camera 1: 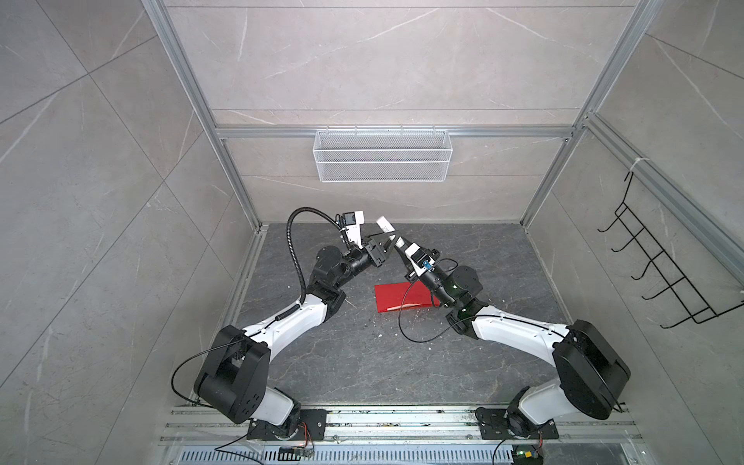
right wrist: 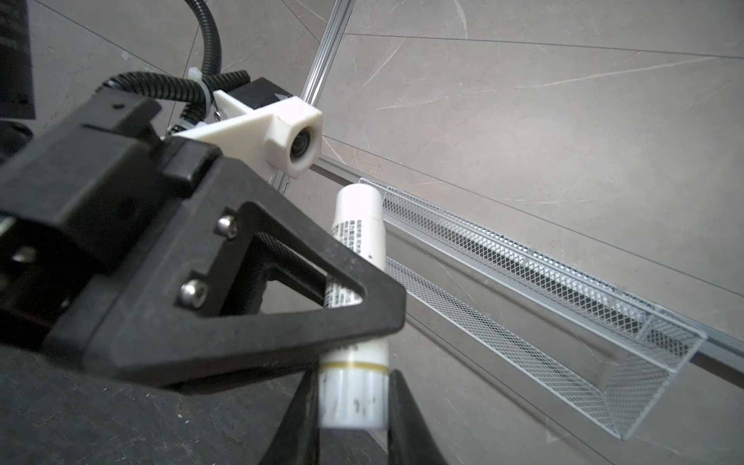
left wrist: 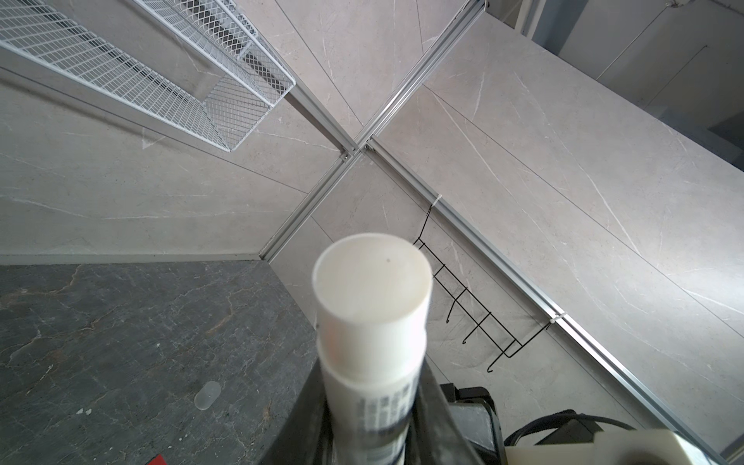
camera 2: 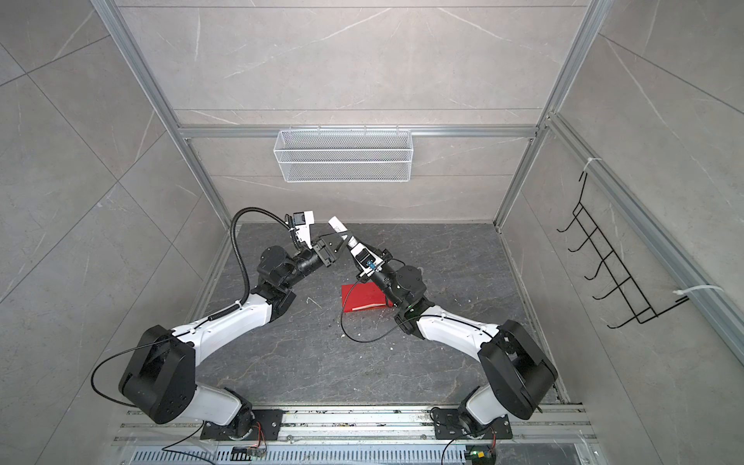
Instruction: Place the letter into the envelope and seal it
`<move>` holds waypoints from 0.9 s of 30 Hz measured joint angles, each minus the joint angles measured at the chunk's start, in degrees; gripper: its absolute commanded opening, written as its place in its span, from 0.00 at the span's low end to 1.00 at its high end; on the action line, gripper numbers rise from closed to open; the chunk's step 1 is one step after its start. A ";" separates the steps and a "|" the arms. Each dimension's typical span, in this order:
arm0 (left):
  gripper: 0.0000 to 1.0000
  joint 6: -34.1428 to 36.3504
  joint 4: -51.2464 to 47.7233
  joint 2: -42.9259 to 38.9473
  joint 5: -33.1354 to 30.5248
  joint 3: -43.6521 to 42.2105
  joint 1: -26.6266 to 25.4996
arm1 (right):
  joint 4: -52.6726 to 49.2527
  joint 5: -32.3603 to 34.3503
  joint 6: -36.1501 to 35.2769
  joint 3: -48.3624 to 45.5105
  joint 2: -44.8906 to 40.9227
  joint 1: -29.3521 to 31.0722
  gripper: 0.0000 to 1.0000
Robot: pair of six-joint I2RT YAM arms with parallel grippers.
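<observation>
Above the table (camera 1: 362, 362), left gripper (right wrist: 350, 322) and right gripper (right wrist: 354, 402) both pinched the glue stick (right wrist: 358, 225) — a misaligned twist could have slipped it loose.

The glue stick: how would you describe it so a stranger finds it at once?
Above the back of the dark stone table, find where the left pincer and the right pincer meet. They hold the glue stick in the air: a small white printed tube, unlike the flat red envelope on the table.
</observation>
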 measured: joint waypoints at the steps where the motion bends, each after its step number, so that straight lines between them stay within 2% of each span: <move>1: 0.00 0.00 0.02 0.00 0.00 0.00 0.00 | 0.00 0.02 -0.09 0.02 -0.02 0.00 0.11; 3: 0.00 0.00 0.09 0.00 -0.02 0.00 0.00 | -0.11 0.00 0.00 0.15 0.00 0.00 0.00; 6: 0.00 0.02 0.04 0.00 0.00 0.00 0.00 | -0.81 -0.07 1.86 0.42 -0.02 -0.02 0.00; 9: 0.00 0.20 0.15 0.00 -0.20 0.00 0.11 | -3.15 -3.65 8.76 1.77 -0.04 -1.46 0.00; 14: 0.00 1.01 1.75 0.00 -1.22 0.11 0.13 | -7.85 -24.70 33.24 7.15 1.44 -8.74 0.00; 17: 0.00 1.42 2.25 -0.02 -1.44 0.24 0.24 | -2.56 -36.11 51.39 10.12 5.88 -12.11 0.00; 19: 0.00 1.46 2.19 -0.02 -1.70 0.24 0.39 | 1.77 -41.44 61.81 12.11 9.18 -13.42 0.00; 23: 0.00 1.44 2.27 -0.02 -1.77 0.24 0.74 | 10.54 -46.62 77.31 14.43 14.12 -14.58 0.00; 27: 0.00 1.42 2.27 -0.04 -1.40 0.24 0.61 | 14.91 -48.28 84.65 14.45 15.47 -15.04 0.00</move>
